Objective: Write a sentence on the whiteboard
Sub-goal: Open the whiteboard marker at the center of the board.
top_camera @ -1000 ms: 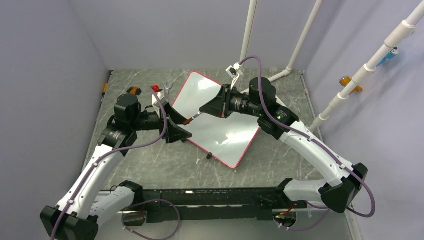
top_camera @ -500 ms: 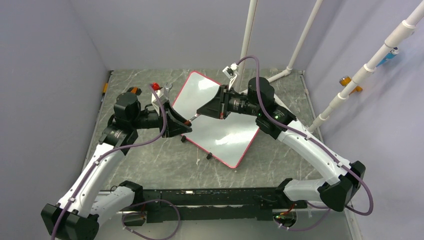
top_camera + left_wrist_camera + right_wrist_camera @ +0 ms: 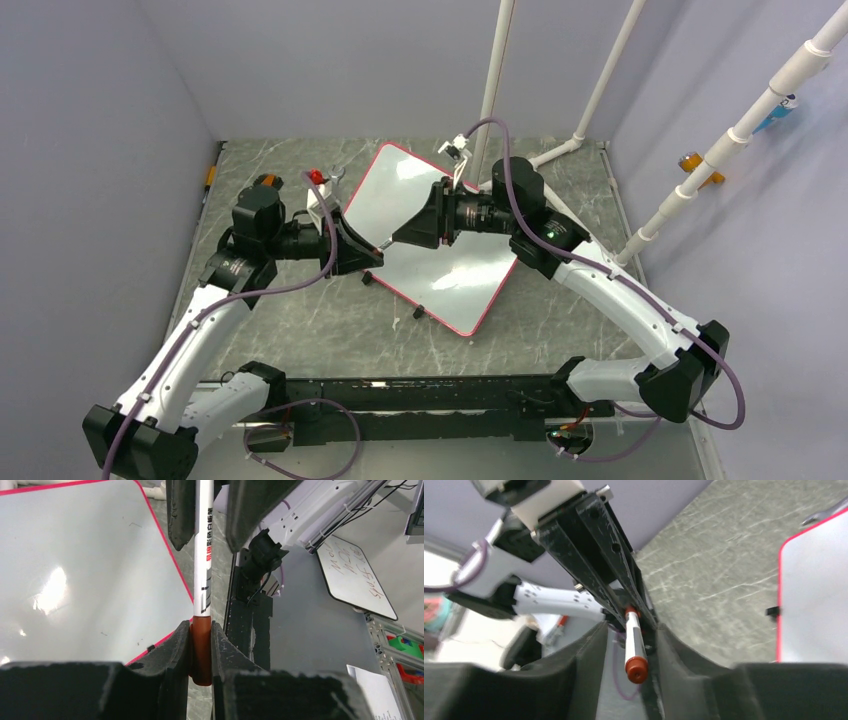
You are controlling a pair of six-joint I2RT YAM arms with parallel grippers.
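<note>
The left tool (image 3: pixel 201 630) is clamped on the dark-red cap (image 3: pixel 201 652) of a white marker (image 3: pixel 204 545). The right tool (image 3: pixel 630 626) stands slightly parted around the barrel, with a gap showing on one side. Both meet over the left edge of the whiteboard (image 3: pixel 455 280), which lies flat, turned cornerwise on the grey marbled worktop (image 3: pixel 350 330). Its surface is glossy white with patches of glare, framed by a thin pink-red rim with rounded corners. Small black clips (image 3: pixel 418 312) sit along its near-left edge. White pipes (image 3: pixel 497 70) rise behind.
</note>
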